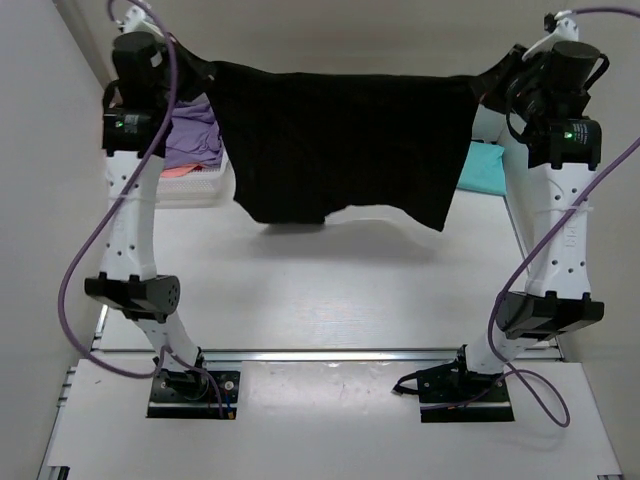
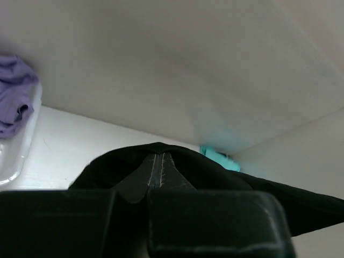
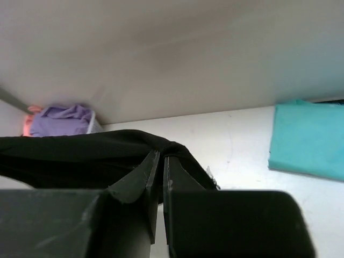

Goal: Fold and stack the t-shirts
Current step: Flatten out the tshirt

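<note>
A black t-shirt (image 1: 340,145) hangs stretched in the air between both raised arms, its lower edge above the table. My left gripper (image 1: 195,75) is shut on its left corner; in the left wrist view the jaws (image 2: 159,158) pinch the black cloth (image 2: 107,166). My right gripper (image 1: 495,80) is shut on its right corner; in the right wrist view the jaws (image 3: 162,156) pinch the black cloth (image 3: 80,153). A folded teal t-shirt (image 1: 485,168) lies on the table at the right, also in the right wrist view (image 3: 309,137). A lavender t-shirt (image 1: 195,135) lies in the basket.
A white mesh basket (image 1: 190,185) stands at the back left with the lavender shirt and a salmon-pink one (image 1: 175,170) in it. The lavender shirt shows in the left wrist view (image 2: 16,94). The back wall is close behind the hanging shirt.
</note>
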